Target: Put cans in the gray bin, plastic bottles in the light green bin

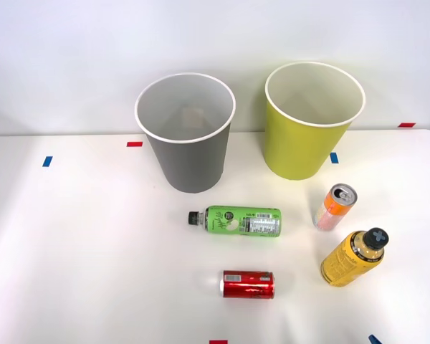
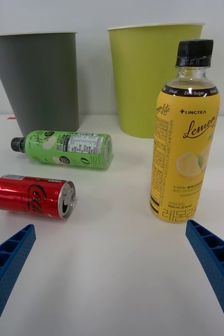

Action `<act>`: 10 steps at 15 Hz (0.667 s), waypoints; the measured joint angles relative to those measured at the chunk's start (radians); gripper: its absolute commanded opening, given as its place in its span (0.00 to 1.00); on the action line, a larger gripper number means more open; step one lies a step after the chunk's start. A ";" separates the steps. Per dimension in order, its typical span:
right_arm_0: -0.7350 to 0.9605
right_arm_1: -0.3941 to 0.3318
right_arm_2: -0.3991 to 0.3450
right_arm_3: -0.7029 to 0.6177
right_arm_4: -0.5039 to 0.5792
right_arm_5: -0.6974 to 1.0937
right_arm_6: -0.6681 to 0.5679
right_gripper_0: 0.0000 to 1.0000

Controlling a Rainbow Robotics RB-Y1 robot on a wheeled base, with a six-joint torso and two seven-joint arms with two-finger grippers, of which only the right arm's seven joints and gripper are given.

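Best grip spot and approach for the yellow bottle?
Judging by its pose, take the yellow bottle around its straight labelled body, below the tapering shoulder and black cap. It stands upright, so come in level from the robot's side, where the open right gripper already faces it, one finger passing each flank.

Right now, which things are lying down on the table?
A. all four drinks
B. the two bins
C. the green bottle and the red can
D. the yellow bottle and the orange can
C: the green bottle and the red can lie on their sides, while the yellow bottle, the orange can and both bins stand upright.
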 measured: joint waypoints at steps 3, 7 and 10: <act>0.000 0.000 0.000 0.000 0.000 0.000 0.000 1.00; 0.000 0.000 0.000 0.000 0.000 0.000 0.000 1.00; 0.000 0.000 0.000 0.000 0.000 0.000 0.000 1.00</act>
